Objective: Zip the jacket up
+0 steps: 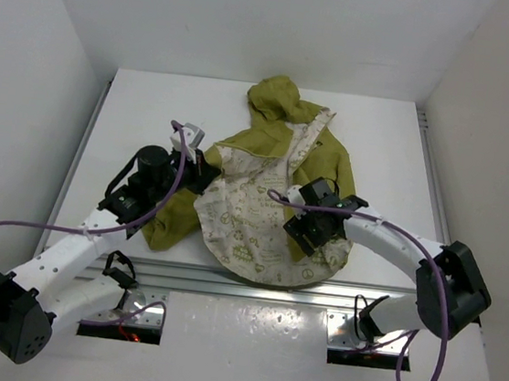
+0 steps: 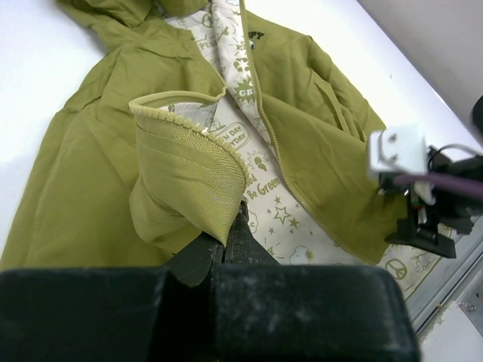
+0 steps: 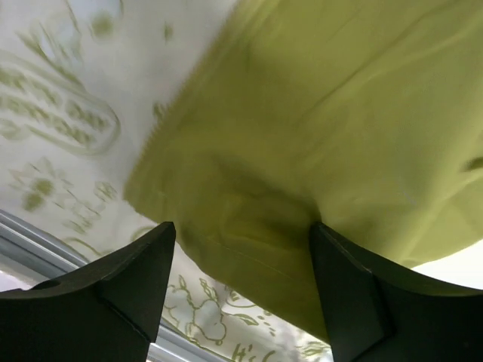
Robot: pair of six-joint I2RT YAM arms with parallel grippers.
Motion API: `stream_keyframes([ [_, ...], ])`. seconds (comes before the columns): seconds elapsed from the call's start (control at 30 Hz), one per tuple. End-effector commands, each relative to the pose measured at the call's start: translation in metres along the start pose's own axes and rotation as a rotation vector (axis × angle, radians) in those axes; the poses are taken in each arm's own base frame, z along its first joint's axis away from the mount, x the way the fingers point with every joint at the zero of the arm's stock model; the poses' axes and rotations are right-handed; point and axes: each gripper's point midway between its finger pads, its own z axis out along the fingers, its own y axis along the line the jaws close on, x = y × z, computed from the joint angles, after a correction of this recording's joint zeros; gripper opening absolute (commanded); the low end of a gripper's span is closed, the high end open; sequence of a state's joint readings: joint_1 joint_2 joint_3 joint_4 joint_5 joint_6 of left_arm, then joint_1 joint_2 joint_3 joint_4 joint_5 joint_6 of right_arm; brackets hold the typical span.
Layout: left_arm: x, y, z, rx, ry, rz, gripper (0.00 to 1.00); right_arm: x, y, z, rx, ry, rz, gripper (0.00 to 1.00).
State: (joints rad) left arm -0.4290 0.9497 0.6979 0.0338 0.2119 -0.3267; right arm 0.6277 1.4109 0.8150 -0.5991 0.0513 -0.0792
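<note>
The jacket (image 1: 278, 147) lies spread open on the white table (image 1: 154, 105), hood toward the far wall. Its cream printed lining (image 1: 242, 217) faces up, and its lower edge reaches the rail at the near side. The left gripper (image 2: 230, 230) is clamped tight on the zipper edge of the jacket's olive left front panel. The right gripper (image 3: 240, 234) stands with its fingers (image 3: 136, 279) apart, one on each side of the bottom corner of the olive right front panel (image 3: 339, 113). A line of zipper teeth (image 2: 294, 188) runs along that panel's edge.
</note>
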Motion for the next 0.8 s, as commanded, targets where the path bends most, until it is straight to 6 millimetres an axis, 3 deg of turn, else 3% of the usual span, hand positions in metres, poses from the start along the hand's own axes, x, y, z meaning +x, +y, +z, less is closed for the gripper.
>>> stream_keyframes([
  [0.0,-0.030,-0.002,-0.006,-0.008,-0.080,0.012,0.00,0.006,-0.007,0.012,0.059,0.013,-0.057,0.70],
  [0.17,-0.028,0.000,-0.003,-0.010,-0.070,0.010,0.00,0.033,-0.012,0.024,0.069,0.080,-0.064,0.70],
  [0.2,-0.028,0.000,-0.003,-0.010,-0.070,0.010,0.00,0.037,-0.015,0.025,0.079,0.088,-0.059,0.66],
  [0.3,-0.026,-0.001,-0.001,-0.002,-0.066,0.010,0.00,0.045,-0.021,0.025,0.086,0.087,-0.039,0.22],
  [0.4,-0.028,-0.003,-0.001,0.009,-0.073,0.012,0.00,0.043,-0.025,0.016,0.071,0.038,-0.004,0.07],
  [0.53,-0.027,-0.006,0.001,0.028,-0.068,0.013,0.00,0.024,-0.021,-0.011,-0.012,-0.112,0.076,0.01],
  [0.57,-0.024,-0.005,0.003,0.026,-0.059,0.010,0.00,0.009,-0.030,-0.029,-0.004,-0.204,0.111,0.03],
  [0.6,-0.024,-0.007,0.003,0.038,-0.056,0.011,0.00,0.004,-0.022,-0.036,-0.070,-0.243,0.127,0.06],
  [0.67,-0.026,-0.007,0.003,0.040,-0.065,0.013,0.00,-0.011,-0.023,-0.057,-0.134,-0.349,0.188,0.09],
  [0.7,-0.026,-0.009,0.003,0.049,-0.062,0.013,0.00,-0.014,-0.037,-0.067,-0.115,-0.387,0.240,0.10],
  [0.77,-0.026,-0.009,0.003,0.049,-0.062,0.013,0.00,-0.017,-0.033,-0.078,-0.173,-0.404,0.287,0.15],
])
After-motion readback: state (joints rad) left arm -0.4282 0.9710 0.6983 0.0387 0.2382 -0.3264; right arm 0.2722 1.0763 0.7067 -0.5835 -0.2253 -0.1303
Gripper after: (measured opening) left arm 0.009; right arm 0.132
